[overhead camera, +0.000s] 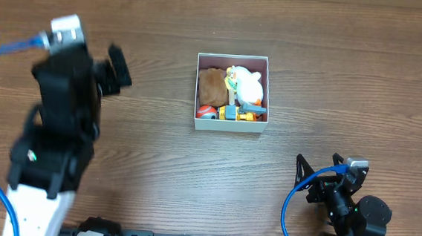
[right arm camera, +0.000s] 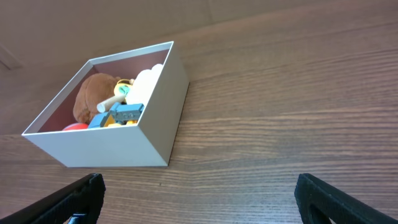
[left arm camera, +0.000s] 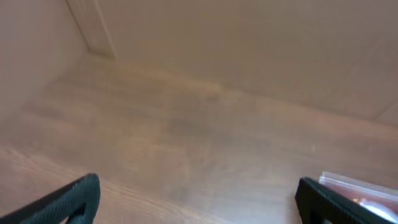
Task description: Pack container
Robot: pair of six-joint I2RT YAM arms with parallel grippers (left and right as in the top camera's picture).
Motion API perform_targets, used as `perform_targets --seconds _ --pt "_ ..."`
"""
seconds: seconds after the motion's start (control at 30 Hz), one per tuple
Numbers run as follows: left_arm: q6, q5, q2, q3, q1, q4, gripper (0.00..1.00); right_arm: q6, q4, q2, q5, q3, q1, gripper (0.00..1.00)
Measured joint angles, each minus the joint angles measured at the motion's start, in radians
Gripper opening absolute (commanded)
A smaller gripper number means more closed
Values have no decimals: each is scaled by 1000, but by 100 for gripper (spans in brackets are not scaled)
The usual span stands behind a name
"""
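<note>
**Both arms are holding off while the packed container is sitting mid-desk**

Over at 9 o'clock in the overhead view, the left gripper [left arm camera: 199, 205] is hovering above the bare wooden desk [overhead camera: 155, 173], its jaws spread wide and gripping nothing. The container [overhead camera: 229, 124] is resting near the centre, a little toward 12 o'clock, well apart from both arms. It is holding a brown plush [overhead camera: 212, 84] at its 9 o'clock side, a white plush [overhead camera: 249, 83] at 3 o'clock, and a red ball [overhead camera: 205, 112] beside a blue-and-yellow toy [overhead camera: 241, 114] along its 6 o'clock wall. Down at 5 o'clock, the right gripper [right arm camera: 200, 196] is pointing toward the container with its jaws likewise gaping and empty.
</note>
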Motion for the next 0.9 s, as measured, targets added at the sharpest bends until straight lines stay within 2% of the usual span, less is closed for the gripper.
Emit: perform_targets --seconds 0.1,0.23,0.37,0.53,0.73,0.9 --pt "-1 17 -163 -285 19 117 100 0 1 0 1 0 0 100" --pt "-11 35 -368 -571 28 274 100 0 1 0 1 -1 0 100" --pt "-27 50 -519 -780 31 368 100 0 1 0 1 -1 0 100" --pt "-37 58 -676 -906 43 411 100 0 1 0 1 -1 0 100" --pt "-46 100 -853 -997 140 419 100 0 1 0 1 -1 0 100" --pt "-57 133 -940 -1069 149 428 100 0 1 0 1 -1 0 100"
